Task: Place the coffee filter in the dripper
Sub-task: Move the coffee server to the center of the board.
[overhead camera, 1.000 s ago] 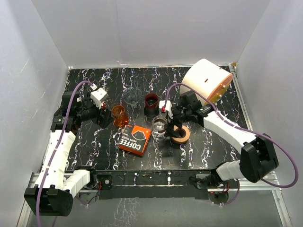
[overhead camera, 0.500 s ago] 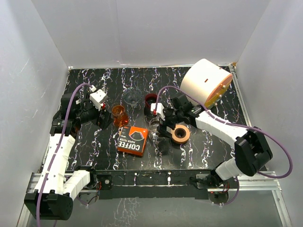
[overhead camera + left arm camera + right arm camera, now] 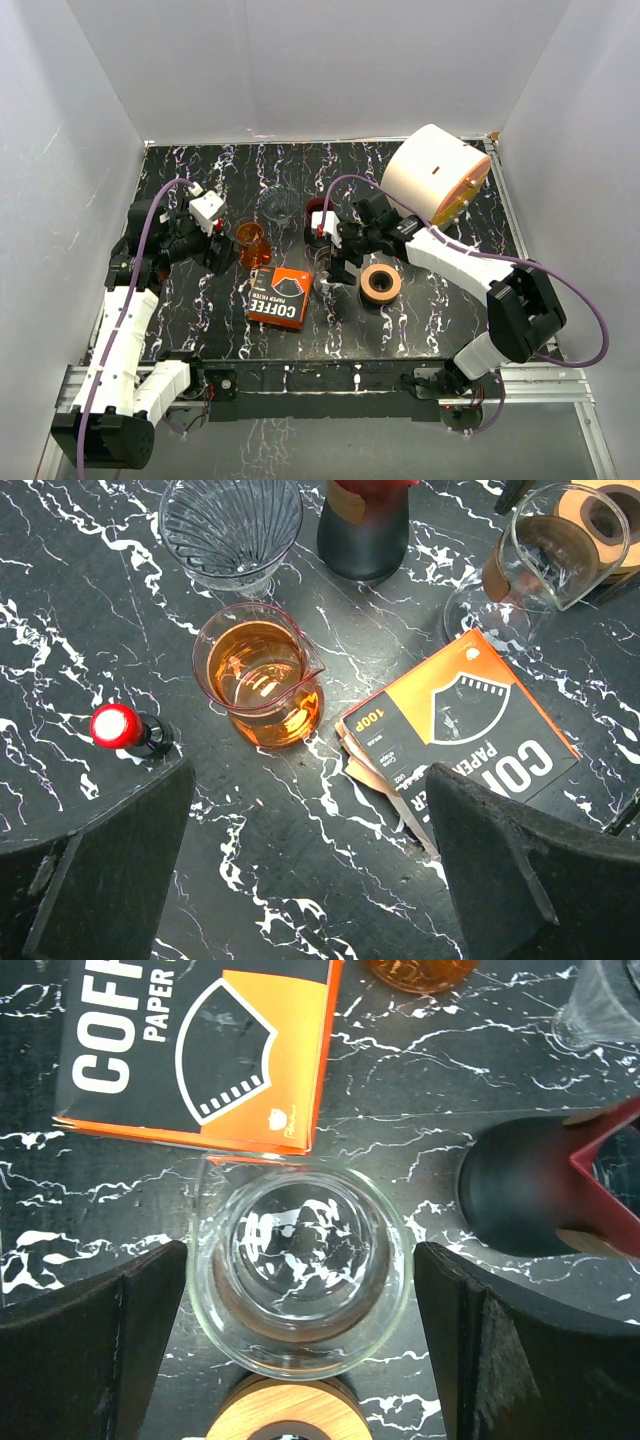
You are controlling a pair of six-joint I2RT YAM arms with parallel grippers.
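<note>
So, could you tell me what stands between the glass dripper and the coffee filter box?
The orange beaker, slightly off the direct line from dripper to filter box; the left wrist view shows it.

I see the dripper (image 3: 278,207) toward the back of the counter (image 3: 440,310), with the jug (image 3: 320,214) just right of it. The beaker (image 3: 252,243) sits front-left of the dripper. A small capped item (image 3: 118,726) is left of the beaker. The filter box (image 3: 284,296) lies front-right of the beaker. The glass server (image 3: 300,1280) stands by the box's far right corner, in front of the jug. The tape roll (image 3: 380,283) is just right of the server. The big roll (image 3: 435,175) fills the back right corner.
</note>
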